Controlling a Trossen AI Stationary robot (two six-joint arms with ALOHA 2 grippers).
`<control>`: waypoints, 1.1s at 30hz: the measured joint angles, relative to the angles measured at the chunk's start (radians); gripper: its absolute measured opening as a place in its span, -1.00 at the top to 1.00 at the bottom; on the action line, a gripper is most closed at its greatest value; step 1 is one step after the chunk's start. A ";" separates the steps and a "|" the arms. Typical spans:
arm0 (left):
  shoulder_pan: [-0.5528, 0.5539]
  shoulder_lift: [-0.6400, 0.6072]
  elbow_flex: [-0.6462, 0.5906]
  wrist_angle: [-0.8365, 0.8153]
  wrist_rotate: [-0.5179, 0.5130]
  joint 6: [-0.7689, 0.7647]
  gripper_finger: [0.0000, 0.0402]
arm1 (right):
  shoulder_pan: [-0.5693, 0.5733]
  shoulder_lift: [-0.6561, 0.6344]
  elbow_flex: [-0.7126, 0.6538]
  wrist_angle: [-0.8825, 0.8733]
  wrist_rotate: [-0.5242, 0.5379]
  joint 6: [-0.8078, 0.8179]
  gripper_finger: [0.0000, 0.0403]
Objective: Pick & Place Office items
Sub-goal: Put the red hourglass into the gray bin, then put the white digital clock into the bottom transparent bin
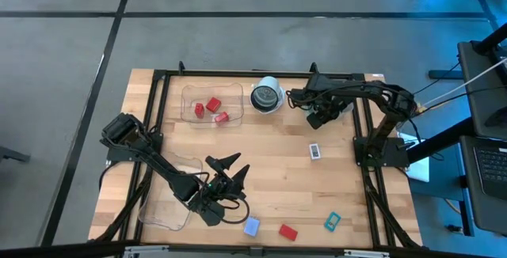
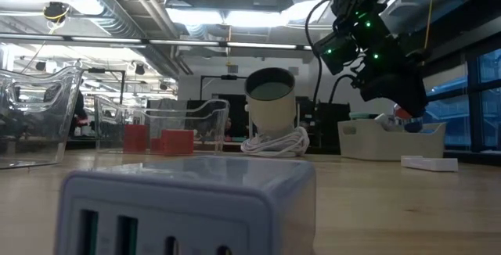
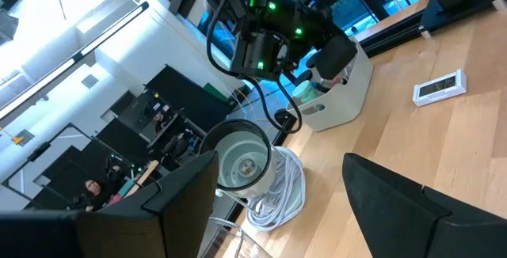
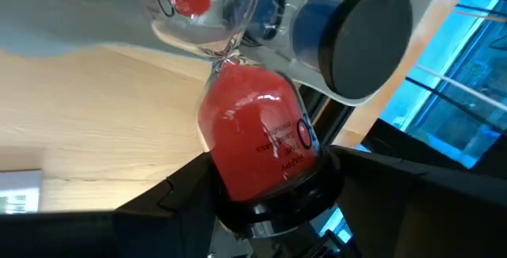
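My right gripper (image 1: pixel 321 118) is at the table's far right, over a white bin (image 2: pixel 391 141), and is part open around a small hourglass of red sand (image 4: pixel 257 139). My left gripper (image 1: pixel 231 168) hovers open over the near middle of the table, touching nothing. Three red blocks (image 1: pixel 216 111) lie in the far clear tray (image 1: pixel 190 100). On the bare wood lie a white-and-black rectangle (image 1: pixel 315 151), a pale-blue rectangle (image 1: pixel 251 226), a red block (image 1: pixel 287 231) and a teal rectangle (image 1: pixel 332 221). My right gripper has the hourglass's black end cap (image 4: pixel 277 206) between its two open fingers (image 4: pixel 182 191). The red-filled bulb stands out past the fingertips, and the clear bulb (image 4: pixel 198 5) lies beyond it. In the low view the hourglass (image 2: pixel 402 113) shows just above the bin's rim.
A large round white-rimmed object (image 1: pixel 267 96) with a coiled white cable (image 2: pixel 274 141) stands at the far edge, between tray and bin. A second clear tray (image 1: pixel 170 202) sits near left, under my left arm. A blue and black cylinder (image 4: pixel 348 32) lies by the hourglass. Black frame rails border the table.
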 joint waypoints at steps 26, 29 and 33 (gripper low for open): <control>0.000 0.000 0.000 0.000 0.000 0.001 -0.33 | 0.019 0.048 0.000 0.011 0.078 -0.037 -0.16; 0.000 0.000 0.000 0.000 0.000 0.001 -0.33 | 0.019 0.048 0.000 0.011 0.078 -0.038 -0.16; 0.000 0.000 0.000 0.000 0.000 0.001 -0.33 | 0.019 0.048 0.000 0.010 0.113 -0.038 -0.16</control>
